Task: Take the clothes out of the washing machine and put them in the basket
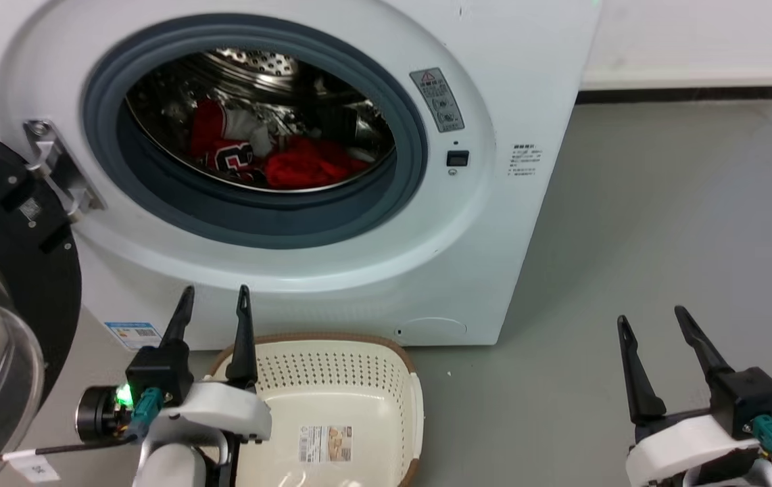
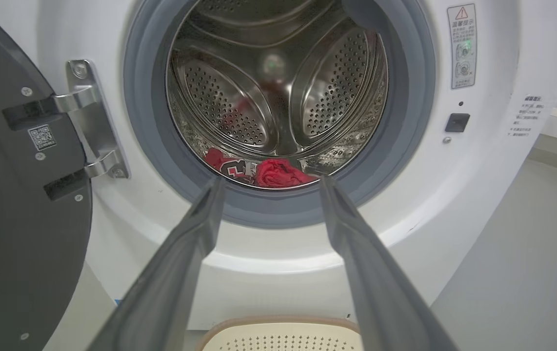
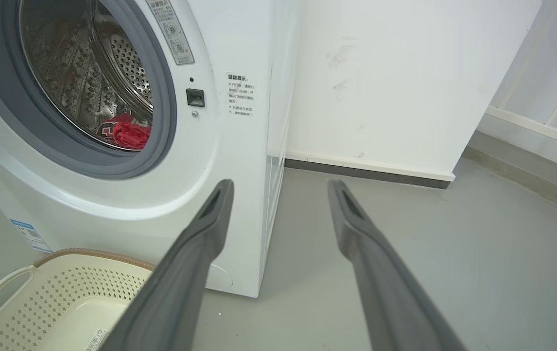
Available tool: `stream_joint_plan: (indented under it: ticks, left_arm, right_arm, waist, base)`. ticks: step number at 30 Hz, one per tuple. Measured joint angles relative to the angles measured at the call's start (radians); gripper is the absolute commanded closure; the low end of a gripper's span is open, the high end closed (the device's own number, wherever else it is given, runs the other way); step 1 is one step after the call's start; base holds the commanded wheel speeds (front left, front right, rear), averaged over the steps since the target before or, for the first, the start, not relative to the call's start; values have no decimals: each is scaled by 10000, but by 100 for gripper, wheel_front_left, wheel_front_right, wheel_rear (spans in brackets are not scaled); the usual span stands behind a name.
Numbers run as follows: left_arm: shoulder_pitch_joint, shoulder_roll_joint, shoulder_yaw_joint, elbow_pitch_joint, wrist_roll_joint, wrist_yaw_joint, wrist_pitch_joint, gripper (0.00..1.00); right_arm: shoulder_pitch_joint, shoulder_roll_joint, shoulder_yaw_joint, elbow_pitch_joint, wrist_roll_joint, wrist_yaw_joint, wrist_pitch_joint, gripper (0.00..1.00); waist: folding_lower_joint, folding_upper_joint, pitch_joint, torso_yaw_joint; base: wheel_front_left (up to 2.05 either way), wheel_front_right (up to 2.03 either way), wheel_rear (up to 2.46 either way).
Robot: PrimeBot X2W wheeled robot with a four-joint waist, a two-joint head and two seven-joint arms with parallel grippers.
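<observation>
Washing machine [image 1: 359, 284]: door [image 1: 7, 270] swung open at 9 o'clock.
Drum [image 1: 257, 64]: red numbered jersey [image 1: 224, 145], with a plain red garment [image 1: 305, 166] touching it at 3 o'clock.
Basket [image 1: 332, 368]: on the floor [image 1: 629, 237], at 6 o'clock of the porthole.
Left gripper [image 1: 215, 294]: fingers spread, holding nothing, at the basket's 10 o'clock.
Right gripper [image 1: 651, 316]: fingers spread, holding nothing, at the basket's 3 o'clock.

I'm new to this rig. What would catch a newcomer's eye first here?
The washing machine gapes open, red clothes lying low in its drum. On the floor before it stands the empty basket; the left tool, open, points at the drum mouth, the right tool open farther right.
</observation>
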Motion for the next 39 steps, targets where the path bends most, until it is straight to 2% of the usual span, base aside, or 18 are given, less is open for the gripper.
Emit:
stream_joint_plan:
  ticks: [8, 15, 21, 28, 39]
  left_arm:
    - [-1191, 6, 184, 454, 29, 75, -2, 0]
    - [-2719, 228, 428, 1133, 33, 21, 0, 0]
    - [-4193, 771, 610, 2159, 38, -102, -2, 0]
    - [-6245, 1653, 637, 3622, 130, -318, 54, 0]
    - [-9378, 2826, 476, 5133, 334, -541, 995, 0]
  right_arm:
    - [-602, -2, 215, -303, 2, 0, -104, 0]
    - [-1141, -2, 426, -522, 82, 0, -226, 0]
    - [-1678, -2, 646, -587, 224, 0, -403, 0]
    - [-2202, -2, 955, -454, 535, 0, -694, 0]
    - [-2735, -2, 1530, 25, 1158, 0, -1212, 0]
  waist:
    - [0, 0, 1198, -204]
    - [1, 0, 2506, -471]
    - [1, 0, 3638, -800]
    - [2, 0, 4781, -1317]
    - [1, 0, 5932, -2382]
  base:
    - [0, 0, 0]
    - [0, 0, 0]
    - [0, 0, 0]
    - [0, 0, 0]
    - [0, 0, 0]
